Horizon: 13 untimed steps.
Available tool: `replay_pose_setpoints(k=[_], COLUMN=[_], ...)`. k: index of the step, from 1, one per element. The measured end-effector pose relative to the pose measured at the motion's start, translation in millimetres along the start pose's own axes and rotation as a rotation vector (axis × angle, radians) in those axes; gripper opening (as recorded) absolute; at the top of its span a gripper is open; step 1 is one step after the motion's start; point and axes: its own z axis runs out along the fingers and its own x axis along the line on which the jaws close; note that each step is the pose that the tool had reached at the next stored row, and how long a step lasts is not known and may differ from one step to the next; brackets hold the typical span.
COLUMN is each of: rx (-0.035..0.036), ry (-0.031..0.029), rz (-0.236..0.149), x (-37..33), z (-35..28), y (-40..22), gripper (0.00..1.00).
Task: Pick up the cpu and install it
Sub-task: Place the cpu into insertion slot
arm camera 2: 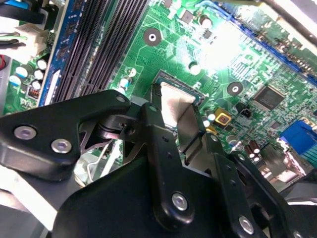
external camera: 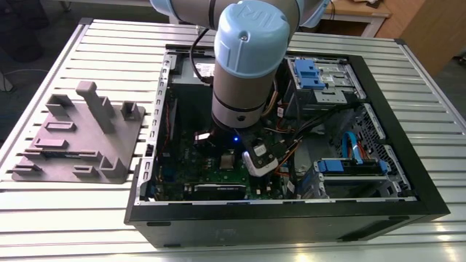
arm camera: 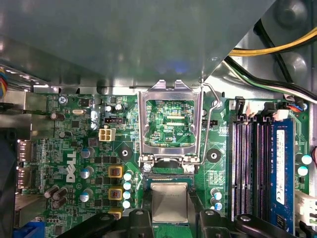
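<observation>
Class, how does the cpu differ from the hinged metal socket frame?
The cpu is a solid pale square; the socket frame is an open rectangle with green board showing through its window. The cpu is smaller than the socket frame. The cpu sits at the gripper; the socket frame is swung open beyond it. Both are silvery metal.

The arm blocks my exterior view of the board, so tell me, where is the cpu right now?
Observer: In the first wrist view, the cpu sits at the socket on the green motherboard, pinched between the claw's fingers.
Operator: Is the socket frame shut over it?
Observer: No, the metal socket frame stands hinged open beside the cpu.
</observation>
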Motion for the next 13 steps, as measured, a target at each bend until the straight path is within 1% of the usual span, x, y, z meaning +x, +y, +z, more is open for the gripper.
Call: replay_pose_setpoints(k=[3,5,13], rx=[0.0014,0.0015,0.0016], ry=[0.0006,0.0006,0.0006], rz=[0.000,0.000,0.000], x=[0.2,0.2,0.2], z=[-5.0,-6.6,-7.3], y=[0.1,0.2,0.2], gripper=[0.38,0.38,0.38])
